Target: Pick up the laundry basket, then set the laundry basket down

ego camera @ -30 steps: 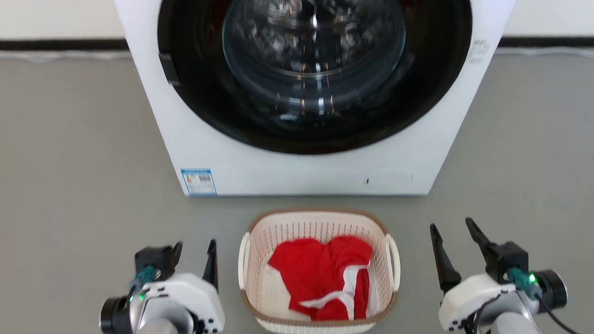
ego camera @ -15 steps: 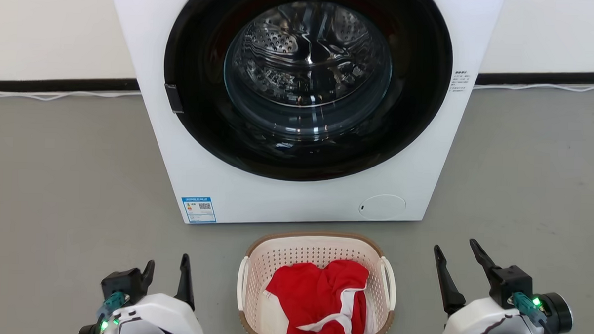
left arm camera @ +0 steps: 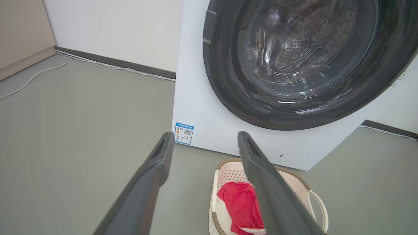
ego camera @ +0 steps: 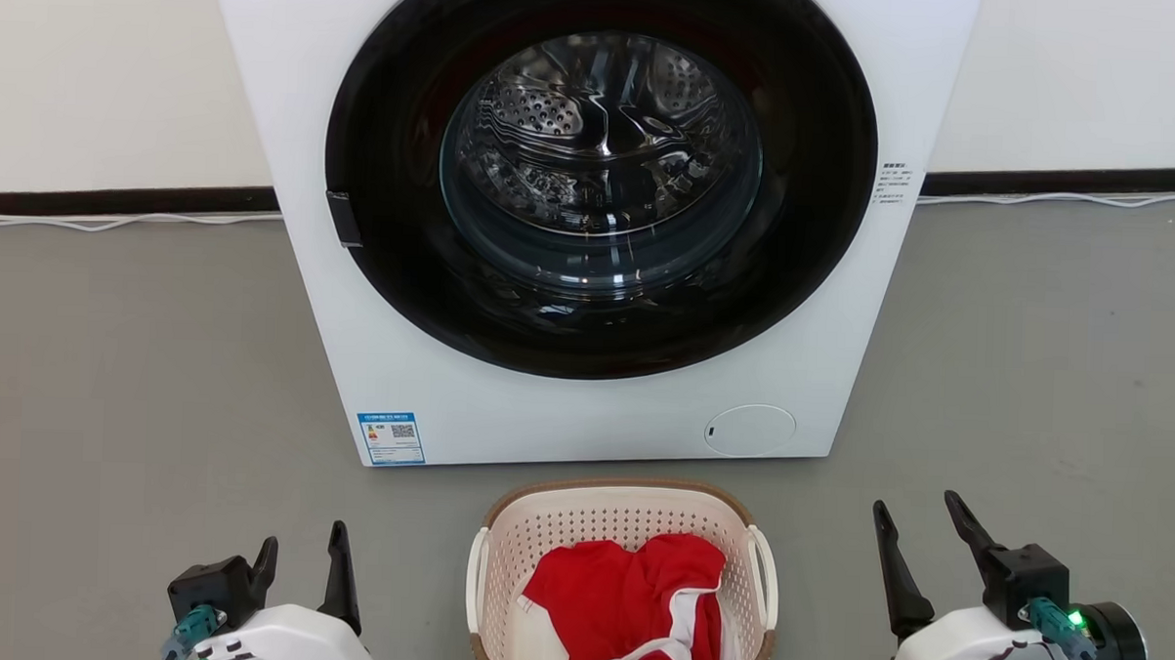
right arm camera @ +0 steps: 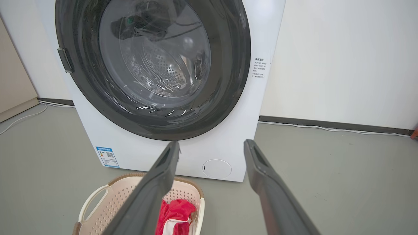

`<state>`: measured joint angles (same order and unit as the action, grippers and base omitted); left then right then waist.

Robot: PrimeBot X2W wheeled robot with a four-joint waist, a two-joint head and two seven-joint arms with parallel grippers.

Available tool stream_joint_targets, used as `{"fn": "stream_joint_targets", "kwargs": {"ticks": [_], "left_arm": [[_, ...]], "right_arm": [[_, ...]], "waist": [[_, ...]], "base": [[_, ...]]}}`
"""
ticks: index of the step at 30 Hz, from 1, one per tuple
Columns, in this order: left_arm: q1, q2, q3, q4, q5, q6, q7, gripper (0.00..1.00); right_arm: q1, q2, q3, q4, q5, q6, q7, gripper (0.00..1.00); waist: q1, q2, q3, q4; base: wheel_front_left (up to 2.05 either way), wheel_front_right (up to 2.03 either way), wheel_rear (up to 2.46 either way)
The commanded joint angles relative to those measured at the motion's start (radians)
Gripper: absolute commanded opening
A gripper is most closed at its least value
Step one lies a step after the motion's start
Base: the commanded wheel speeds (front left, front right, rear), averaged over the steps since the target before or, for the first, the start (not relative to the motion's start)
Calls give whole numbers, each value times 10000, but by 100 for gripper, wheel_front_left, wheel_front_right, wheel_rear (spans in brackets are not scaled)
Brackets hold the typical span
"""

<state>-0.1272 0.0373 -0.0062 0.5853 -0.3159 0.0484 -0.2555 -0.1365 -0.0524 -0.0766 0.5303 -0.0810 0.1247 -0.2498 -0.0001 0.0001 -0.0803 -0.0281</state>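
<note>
Left gripper (ego camera: 304,535) is shifted outward from laundry basket (ego camera: 620,527), lower centre; its jaws and those of right gripper (ego camera: 914,500) are held apart.

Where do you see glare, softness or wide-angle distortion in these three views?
Head view: sharp, evenly lit, bright glints on the washing machine door glass. Left wrist view: the left end effector looms soft-edged, and the machine's sides lean. Right wrist view: dark reflection in the door glass; the laundry basket is cut by the bottom edge.
</note>
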Motion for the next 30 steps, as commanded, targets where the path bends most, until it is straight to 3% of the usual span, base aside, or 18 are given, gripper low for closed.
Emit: {"fn": "stream_joint_targets", "kwargs": {"ticks": [1, 4, 5, 13, 17, 21, 30], "left_arm": [[-129, 130, 263, -276, -2, 11, -63, 100], [-92, 130, 190, -371, 17, 73, -63, 100], [68, -2, -57, -142, -4, 44, 0, 0], [594, -93, 17, 383, -286, -6, 125, 0], [590, -85, 58, 246, -708, -64, 249, 0], [593, -78, 80, 112, -1126, -122, 350, 0], [570, -62, 151, -181, -2057, -253, 595, 0]], "right_arm": [[-68, -8, 193, -269, -74, 60, -120, 100], [-48, -7, 152, -281, -105, 60, -120, 100], [152, 6, -92, -6, 0, 0, 0, 0], [532, 83, -193, 568, 340, -10, 180, 0], [525, 81, -217, 455, 895, -8, 325, 0], [547, 79, -188, 318, 1454, -5, 410, 0], [557, 74, -157, 28, 2680, 0, 620, 0]], "waist": [[1, -1, -6, 2], [1, -1, -27, 5], [1, -1, -30, 5], [2, -1, -19, 11], [23, -1, -11, 20], [3, -1, 32, 28], [1, -1, 102, 48]], "base": [[0, 0, 0], [0, 0, 0], [0, 0, 0], [0, 0, 0], [0, 0, 0], [0, 0, 0], [0, 0, 0]]}}
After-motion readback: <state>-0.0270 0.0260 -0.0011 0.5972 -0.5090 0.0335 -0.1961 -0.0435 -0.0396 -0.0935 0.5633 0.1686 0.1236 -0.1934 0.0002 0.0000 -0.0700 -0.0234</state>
